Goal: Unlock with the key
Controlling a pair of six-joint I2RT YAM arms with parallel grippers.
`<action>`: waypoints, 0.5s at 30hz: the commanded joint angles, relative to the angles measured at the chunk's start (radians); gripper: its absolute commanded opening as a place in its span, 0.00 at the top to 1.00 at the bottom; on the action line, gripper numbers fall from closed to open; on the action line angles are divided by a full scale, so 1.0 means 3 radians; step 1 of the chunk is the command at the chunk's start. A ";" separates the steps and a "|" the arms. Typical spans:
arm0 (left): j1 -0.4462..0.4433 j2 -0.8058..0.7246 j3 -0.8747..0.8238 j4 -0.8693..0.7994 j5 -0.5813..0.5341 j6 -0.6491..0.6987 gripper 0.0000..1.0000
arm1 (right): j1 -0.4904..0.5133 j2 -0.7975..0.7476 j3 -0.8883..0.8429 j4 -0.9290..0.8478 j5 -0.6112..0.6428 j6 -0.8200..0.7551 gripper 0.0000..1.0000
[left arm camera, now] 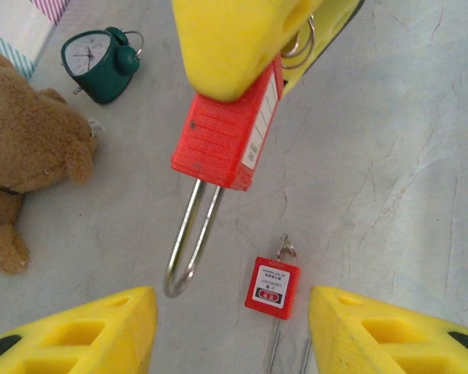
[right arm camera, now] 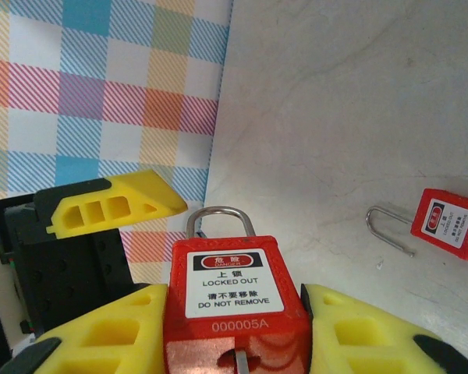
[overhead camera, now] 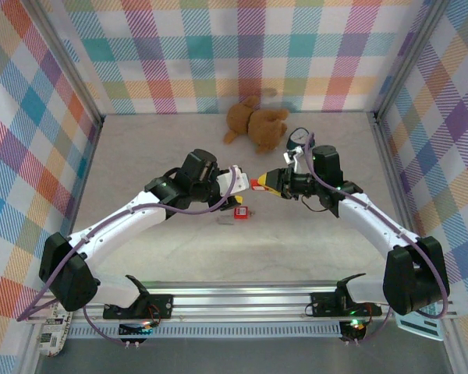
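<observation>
— Top view?
— Two red padlocks: the held padlock is clamped in the right gripper jaws, the loose padlock lies on the surface at its 7 o'clock. Left gripper is at 10 o'clock. One teddy bear, one alarm clock.
— Left wrist?
— Left jaws apart, empty. The key shows here, touching the loose padlock's 12 o'clock end.
— Right wrist?
— The held padlock's label reads "DO NOT REMOVE"; loose padlock at 3 o'clock.

Bright, even light falls from overhead, and the grey desk carries only soft, faint shadows. There is no harsh glare, just a mild glint on the steel shackle of the red padlock. Up close, the yellow fingers of the left pincer look soft and slightly blurred. From the right wrist, the padlock's label reads crisp.
</observation>
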 commanded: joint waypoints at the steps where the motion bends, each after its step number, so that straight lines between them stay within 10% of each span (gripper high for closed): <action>1: 0.0009 0.0004 0.0015 0.0093 0.0097 -0.0023 0.47 | 0.0042 -0.0038 -0.0030 0.0036 -0.0140 -0.0086 0.71; 15: 0.0012 0.0104 0.0021 0.0029 0.0094 0.0020 0.74 | 0.0107 -0.0030 -0.0025 0.0131 -0.0172 -0.0006 0.72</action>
